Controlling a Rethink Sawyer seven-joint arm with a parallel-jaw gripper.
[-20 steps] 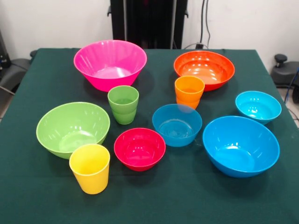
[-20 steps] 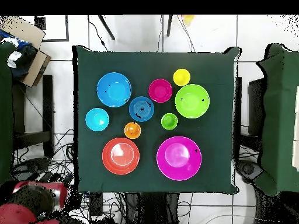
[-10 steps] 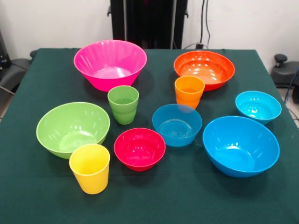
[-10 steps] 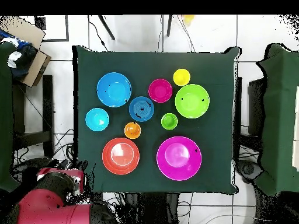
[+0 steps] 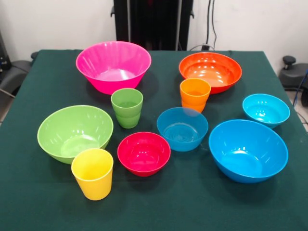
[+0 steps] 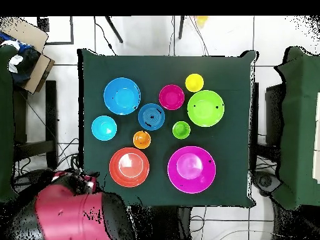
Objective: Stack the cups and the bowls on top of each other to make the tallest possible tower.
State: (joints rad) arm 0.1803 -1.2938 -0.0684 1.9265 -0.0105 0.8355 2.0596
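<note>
The front view cuts off the worktop along the bottom, so its near edge and both near corners fall outside the picture. The orange cup hides part of the orange bowl's front wall, and the medium blue bowl's rim covers that cup's foot. From overhead, the red arm beyond the worktop's bottom-left corner is a ragged mass; whether the tool is part of it cannot be told.
</note>
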